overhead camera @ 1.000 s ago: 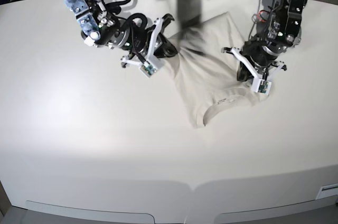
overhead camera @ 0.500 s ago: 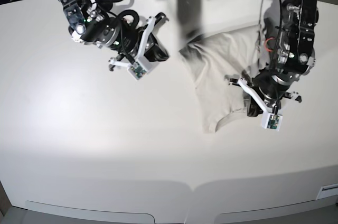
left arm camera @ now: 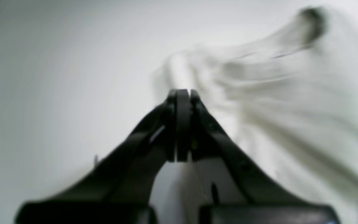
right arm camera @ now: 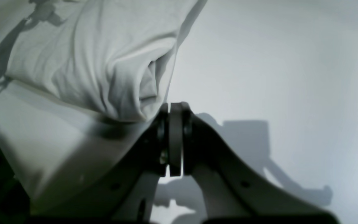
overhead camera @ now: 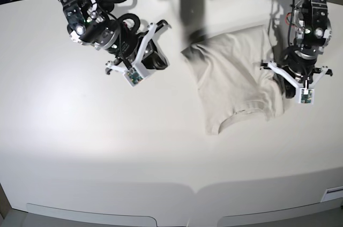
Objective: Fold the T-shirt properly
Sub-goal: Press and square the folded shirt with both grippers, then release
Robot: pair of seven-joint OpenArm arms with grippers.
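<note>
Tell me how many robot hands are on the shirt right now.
0: the left hand is in the air near the T-shirt's edge; the right hand hangs beside it, apart.

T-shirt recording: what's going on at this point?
A two-armed robot is working on a pale T-shirt lying crumpled on the white table, not yet neatly folded. The left gripper is moving in the air near the shirt's edge with its jaws shut; it pinches no fabric. The right gripper is also shut, holds nothing, and is apart from the shirt.

Both arms (overhead camera: 88, 15) are black with silver joint housings and looping black cables. White brackets carry small wrist cameras near each dark, tapered gripper (left arm camera: 180, 93).
</note>
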